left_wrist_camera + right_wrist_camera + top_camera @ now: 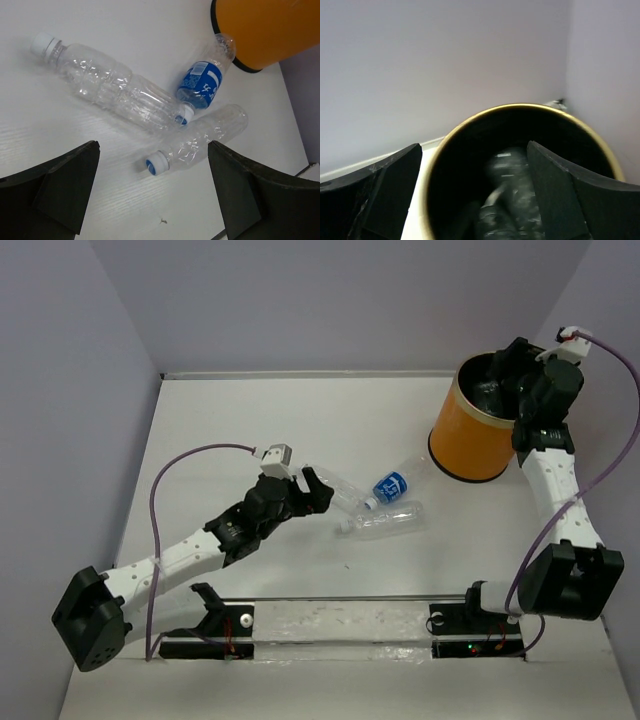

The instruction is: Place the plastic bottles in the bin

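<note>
Three clear plastic bottles lie on the white table. A white-capped bottle (107,85) (346,494) lies nearest my left gripper. A blue-labelled bottle (202,85) (395,483) reaches toward the bin. A blue-capped bottle (200,140) (385,523) lies in front of both. My left gripper (152,152) (320,490) hovers open just short of them, holding nothing. The orange bin (468,430) (265,30) stands at the back right. My right gripper (472,155) (498,375) is open above its mouth. A blurred bottle (512,200) shows loose inside the black interior, below the rim (470,120).
Grey walls close the table at the back and on both sides, and the bin stands close to the right wall. A metal rail (340,625) with the arm mounts runs along the near edge. A small dark speck (161,219) lies on the table below the left gripper.
</note>
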